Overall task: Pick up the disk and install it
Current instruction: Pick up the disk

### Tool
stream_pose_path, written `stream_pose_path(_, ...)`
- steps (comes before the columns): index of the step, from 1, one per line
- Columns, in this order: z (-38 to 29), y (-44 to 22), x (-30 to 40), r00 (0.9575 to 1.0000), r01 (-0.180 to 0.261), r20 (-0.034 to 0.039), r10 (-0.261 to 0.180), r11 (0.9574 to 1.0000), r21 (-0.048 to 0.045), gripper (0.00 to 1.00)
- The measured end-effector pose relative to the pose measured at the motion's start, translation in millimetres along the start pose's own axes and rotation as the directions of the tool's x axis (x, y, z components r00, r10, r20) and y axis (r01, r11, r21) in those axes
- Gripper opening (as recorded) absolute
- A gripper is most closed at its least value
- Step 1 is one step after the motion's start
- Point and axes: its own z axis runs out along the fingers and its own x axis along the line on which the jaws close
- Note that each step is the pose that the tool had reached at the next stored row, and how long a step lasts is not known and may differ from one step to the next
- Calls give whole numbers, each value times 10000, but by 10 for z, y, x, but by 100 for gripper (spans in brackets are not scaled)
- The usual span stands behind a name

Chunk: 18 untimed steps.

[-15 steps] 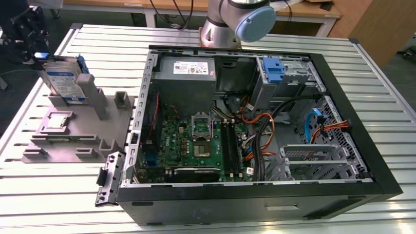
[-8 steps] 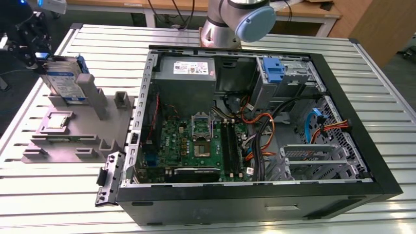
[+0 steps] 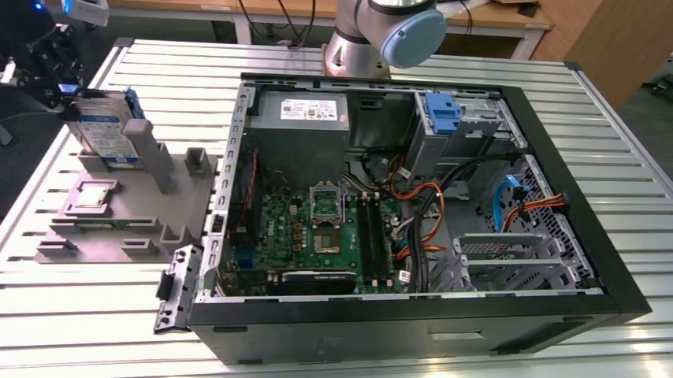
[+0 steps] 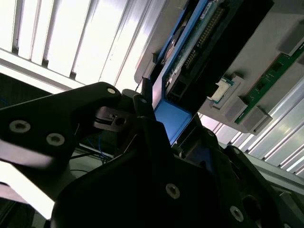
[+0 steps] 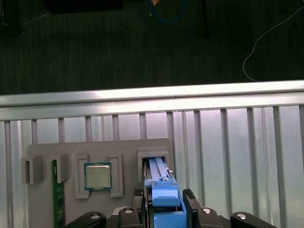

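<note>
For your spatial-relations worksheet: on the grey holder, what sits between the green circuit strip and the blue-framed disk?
In the first wrist view, a square processor chip lies in its pocket between the green circuit strip and the disk.

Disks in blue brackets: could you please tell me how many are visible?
1. The disk stands in the grey holder at the exterior view's left, the gripper around its top. Others may hide inside the case.

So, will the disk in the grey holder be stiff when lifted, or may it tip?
The disk looks like a rigid metal slab: probably stiff, fairly heavy for its size. Standing on edge in the grey holder, it may tip once out of the slot. Its blue plastic bracket, where the gripper sits, could be slippery.
</note>
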Motion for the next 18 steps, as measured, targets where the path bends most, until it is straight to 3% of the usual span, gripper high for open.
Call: stream_pose_path(18,9,-1,23,10000,31,-60,-31,10000,5,45)
